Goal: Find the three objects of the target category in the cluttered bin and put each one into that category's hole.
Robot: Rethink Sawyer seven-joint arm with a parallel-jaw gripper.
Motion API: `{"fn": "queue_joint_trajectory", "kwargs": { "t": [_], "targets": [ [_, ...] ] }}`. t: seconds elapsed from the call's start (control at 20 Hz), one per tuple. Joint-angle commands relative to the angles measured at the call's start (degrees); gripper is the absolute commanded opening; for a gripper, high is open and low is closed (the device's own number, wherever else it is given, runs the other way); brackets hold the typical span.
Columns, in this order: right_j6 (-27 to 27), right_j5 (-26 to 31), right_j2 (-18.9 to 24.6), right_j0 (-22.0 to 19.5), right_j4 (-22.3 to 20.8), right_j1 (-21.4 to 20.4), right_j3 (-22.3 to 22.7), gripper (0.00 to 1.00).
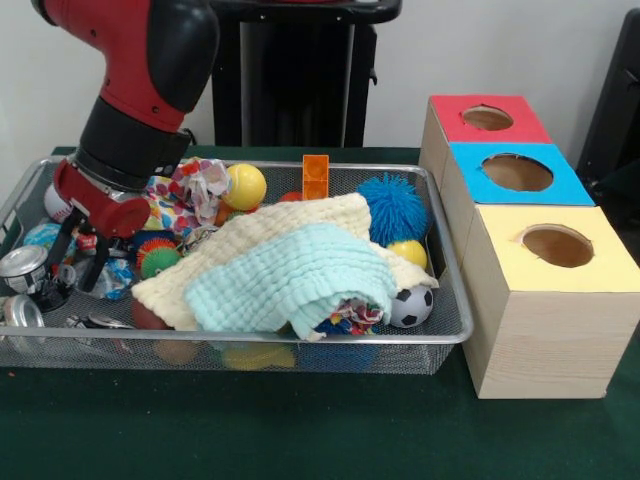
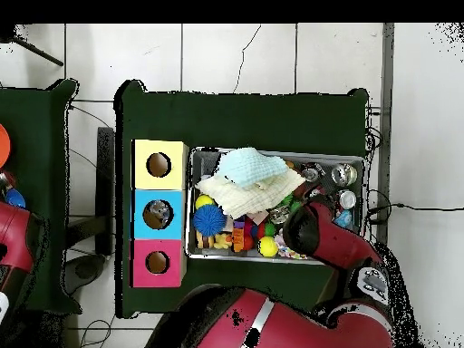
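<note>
The bin [image 1: 452,268], a wide silver wire-mesh basket, sits on the green table and is full of toys and cloths. My gripper [image 1: 78,256] hangs low over the bin's left end, open, its dark fingers [image 1: 62,244] just above the silver cans [image 1: 22,268]. In the overhead view the arm [image 2: 313,231] covers the gripper over the bin [image 2: 189,237]. Right of the bin stand three wooden boxes with a round hole each: red-topped [image 1: 450,110], blue-topped [image 1: 470,180] and yellow-topped [image 1: 500,250]. In the bin lie a blue spiky ball [image 1: 393,208], a yellow ball [image 1: 245,185] and a soccer ball [image 1: 410,305].
A cream cloth [image 1: 270,232] and a mint cloth [image 1: 285,278] cover the bin's middle and hide what lies under them. An orange block [image 1: 316,175] stands at the back. A patterned cloth [image 1: 198,188] and a spiky orange-green ball [image 1: 158,256] lie beside the gripper.
</note>
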Motion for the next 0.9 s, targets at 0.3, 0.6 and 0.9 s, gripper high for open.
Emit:
{"fn": "queue_joint_trajectory", "kwargs": {
  "t": [0.3, 0.6, 0.9],
  "targets": [
    [9.7, 2.0, 12.8, -3.5, -1.8, -2.0, 7.4, 1.00],
    [8.6, 3.7, 13.7, -3.5, -1.3, -3.1, 9.0, 1.00],
    [7.2, 4.4, 12.6, -3.1, -0.9, -2.3, 8.6, 1.00]
  ]
}}
